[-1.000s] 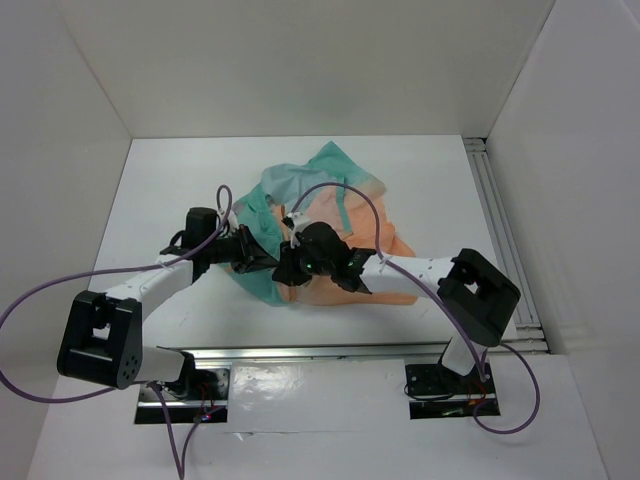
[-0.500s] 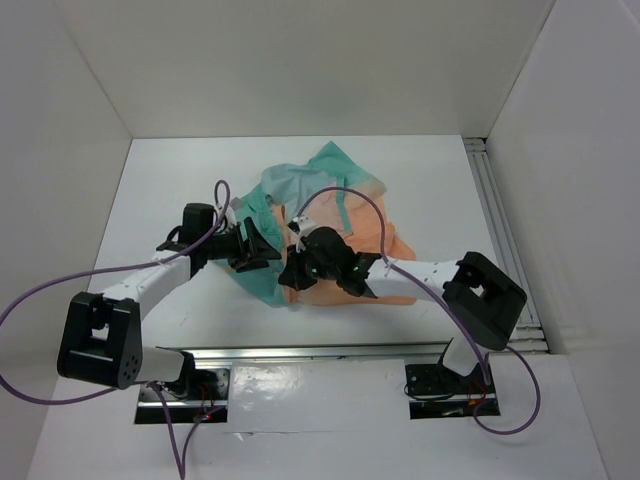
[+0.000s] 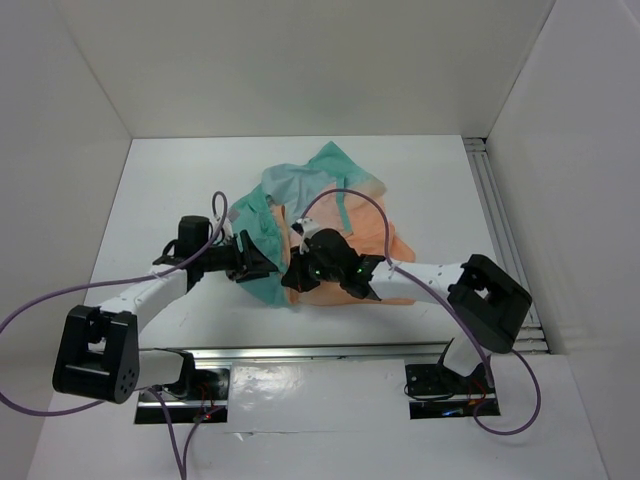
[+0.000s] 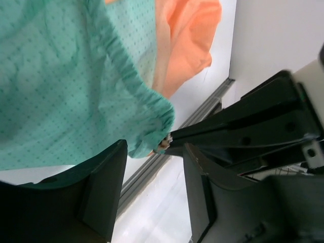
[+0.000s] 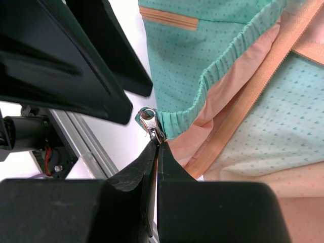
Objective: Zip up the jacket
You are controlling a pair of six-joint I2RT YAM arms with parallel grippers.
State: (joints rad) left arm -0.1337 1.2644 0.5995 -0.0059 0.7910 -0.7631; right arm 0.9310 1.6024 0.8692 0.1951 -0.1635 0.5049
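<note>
The jacket (image 3: pixel 340 220) lies crumpled mid-table, teal on its left, peach-orange on its right. My right gripper (image 3: pixel 292 272) is at its near-left hem. In the right wrist view the right gripper (image 5: pixel 158 147) is shut on the silver zipper pull (image 5: pixel 150 121) at the corner of the gathered teal hem (image 5: pixel 223 45), beside the orange zipper tape (image 5: pixel 253 96). My left gripper (image 3: pixel 262 258) sits just left of that corner. In the left wrist view the left gripper (image 4: pixel 154 192) is open with nothing between its fingers, and the pull (image 4: pixel 163 145) hangs just beyond them.
A metal rail (image 3: pixel 330 350) runs along the table's near edge and another (image 3: pixel 495 220) along the right side. White walls enclose the table. The right arm's purple cable (image 3: pixel 350 200) arcs over the jacket.
My left gripper has opened and let go of the teal hem. My right gripper has shut on the zipper pull.
</note>
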